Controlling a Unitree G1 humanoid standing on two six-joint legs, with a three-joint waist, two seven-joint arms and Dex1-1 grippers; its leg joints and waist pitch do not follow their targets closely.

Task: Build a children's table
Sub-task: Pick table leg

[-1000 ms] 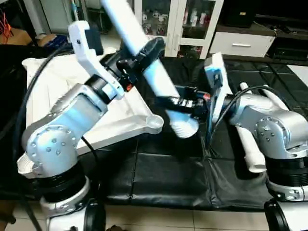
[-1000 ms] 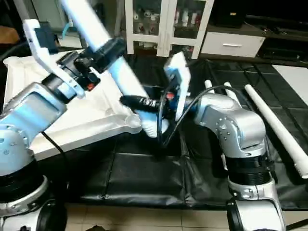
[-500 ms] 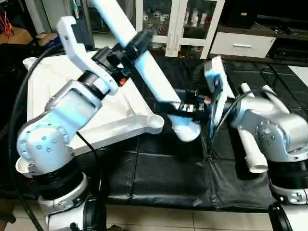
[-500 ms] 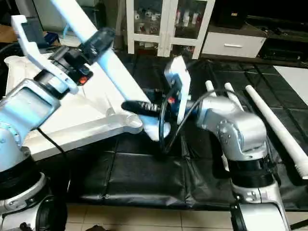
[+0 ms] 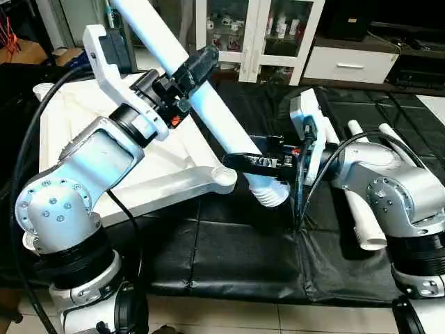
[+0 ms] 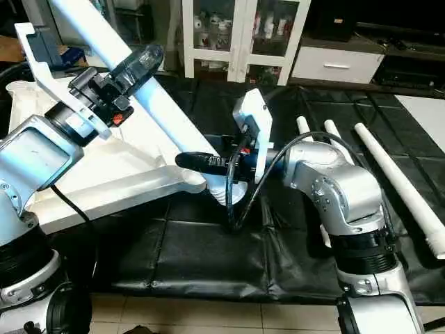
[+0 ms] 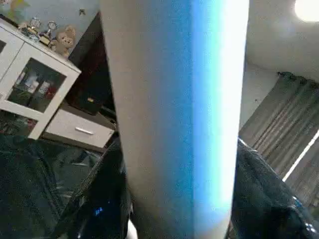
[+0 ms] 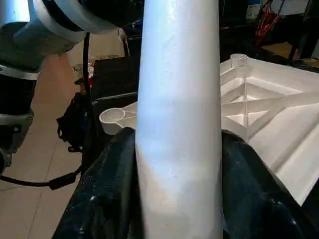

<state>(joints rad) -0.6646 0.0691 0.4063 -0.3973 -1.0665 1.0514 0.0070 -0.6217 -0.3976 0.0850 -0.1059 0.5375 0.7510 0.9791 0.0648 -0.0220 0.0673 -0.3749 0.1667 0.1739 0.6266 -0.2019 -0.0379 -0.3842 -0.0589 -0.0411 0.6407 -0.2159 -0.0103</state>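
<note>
A black mat (image 5: 236, 257) covers the work table, with pale floor tiles (image 5: 229, 316) at its near edge. Beyond the mat's far edge stands a white glass-door cabinet (image 5: 261, 31) holding small figures, and just beside that cabinet sits a low white drawer unit (image 5: 351, 62).

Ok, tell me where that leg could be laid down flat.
Bare black mat lies along the near edge, in front of the tabletop corner socket. Far right is crowded: spare legs lie side by side. The held leg spans the middle.

Smooth white plastic leg (image 5: 208, 104), ribbed matt plastic top (image 5: 167, 182), crinkled glossy black sheet (image 5: 243, 257).
</note>
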